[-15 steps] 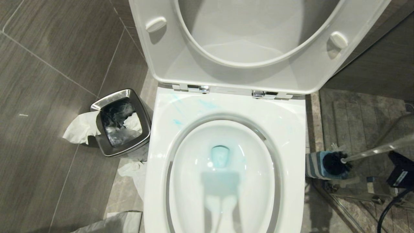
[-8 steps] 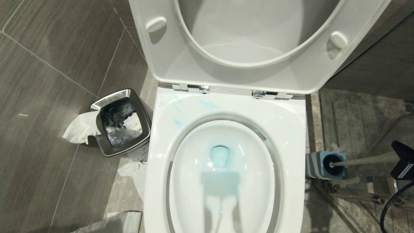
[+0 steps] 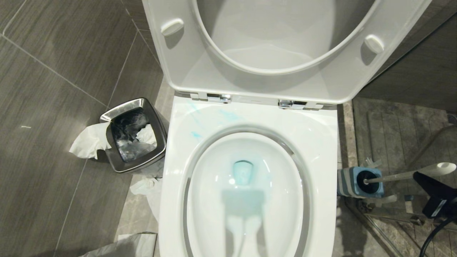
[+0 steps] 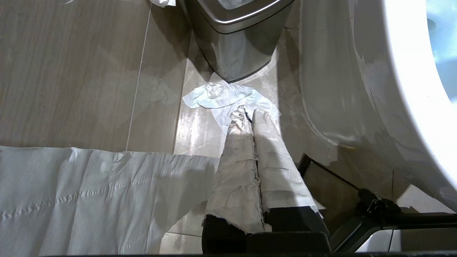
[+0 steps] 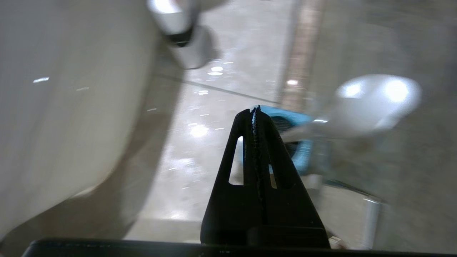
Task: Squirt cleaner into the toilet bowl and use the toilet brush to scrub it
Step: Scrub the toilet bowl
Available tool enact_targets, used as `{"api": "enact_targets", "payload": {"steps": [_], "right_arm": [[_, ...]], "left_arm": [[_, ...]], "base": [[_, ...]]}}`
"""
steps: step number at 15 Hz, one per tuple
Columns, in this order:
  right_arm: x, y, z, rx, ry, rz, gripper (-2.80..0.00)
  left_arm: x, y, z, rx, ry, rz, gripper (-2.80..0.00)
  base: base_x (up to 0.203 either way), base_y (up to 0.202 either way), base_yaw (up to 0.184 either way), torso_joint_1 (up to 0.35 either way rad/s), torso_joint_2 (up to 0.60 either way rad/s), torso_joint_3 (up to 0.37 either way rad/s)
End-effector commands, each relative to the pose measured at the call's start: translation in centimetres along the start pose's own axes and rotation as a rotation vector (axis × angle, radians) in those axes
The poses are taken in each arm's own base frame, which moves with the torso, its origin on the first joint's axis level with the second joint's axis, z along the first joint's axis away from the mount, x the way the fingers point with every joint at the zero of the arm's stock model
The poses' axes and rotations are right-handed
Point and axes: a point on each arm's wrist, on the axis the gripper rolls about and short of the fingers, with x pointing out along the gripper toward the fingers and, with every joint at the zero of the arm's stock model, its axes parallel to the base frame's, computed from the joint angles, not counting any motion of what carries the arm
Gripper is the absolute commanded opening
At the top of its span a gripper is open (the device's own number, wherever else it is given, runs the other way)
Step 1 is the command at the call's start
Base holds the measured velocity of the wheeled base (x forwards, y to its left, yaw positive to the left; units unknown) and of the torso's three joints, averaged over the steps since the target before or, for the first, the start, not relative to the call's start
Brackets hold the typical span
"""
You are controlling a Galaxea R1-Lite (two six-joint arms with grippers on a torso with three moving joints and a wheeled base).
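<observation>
Beside the toilet bowl (image 3: 321, 142), on its right, the right gripper (image 5: 254, 111) hangs low, fingers pressed together and empty, just beside the toilet brush (image 3: 407, 175), whose head sits in its blue-topped holder (image 3: 351, 182). Turquoise cleaner (image 3: 243, 172) tints the water. The left gripper (image 4: 249, 115), pinched together, hangs over tissue (image 4: 221, 98) by the steel waste bin (image 3: 135, 137).

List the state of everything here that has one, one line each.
toilet bowl: seat and lid up, water tinted blue.
cleaner: smeared on rim.
toilet brush: head in holder, handle leaning.
holder: upright on floor.
waste bin: open, holding tissue.
right gripper: shut, empty.
left gripper: shut, paper-wrapped.
</observation>
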Motion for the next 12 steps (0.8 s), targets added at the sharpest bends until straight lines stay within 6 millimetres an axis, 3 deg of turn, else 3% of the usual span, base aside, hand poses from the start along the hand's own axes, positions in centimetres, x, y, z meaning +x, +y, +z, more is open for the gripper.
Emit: {"api": "enact_targets", "payload": {"steps": [1, 6, 9, 10, 12], "right_arm": [[-0.3, 0.3, -0.4, 0.003, 0.04, 0.055, -2.8], [-2.1, 1.0, -2.8, 0.086, 0.324, 0.052, -2.8], [-1.8, 0.9, -3.3, 0.099, 0.358, 0.052, -2.8], [-1.5, 0.8, -3.3, 0.096, 0.353, 0.049, 0.0], [-0.9, 0.3, -3.2, 0.078, 0.335, 0.006, 0.0]], "left_arm": [[0.0, 0.0, 0.0, -0.001, 0.002, 0.0, -2.8], [0.0, 0.0, 0.0, -0.001, 0.002, 0.0, -2.8], [0.0, 0.0, 0.0, -0.001, 0.002, 0.0, -2.8], [0.0, 0.0, 0.0, -0.001, 0.002, 0.0, -2.8], [0.0, 0.0, 0.0, -0.001, 0.002, 0.0, -2.8]], "base": [[0.0, 0.0, 0.0, 0.0, 0.0, 0.0], [0.0, 0.0, 0.0, 0.0, 0.0, 0.0], [0.0, 0.0, 0.0, 0.0, 0.0, 0.0], [0.0, 0.0, 0.0, 0.0, 0.0, 0.0], [0.0, 0.0, 0.0, 0.0, 0.0, 0.0]]}}
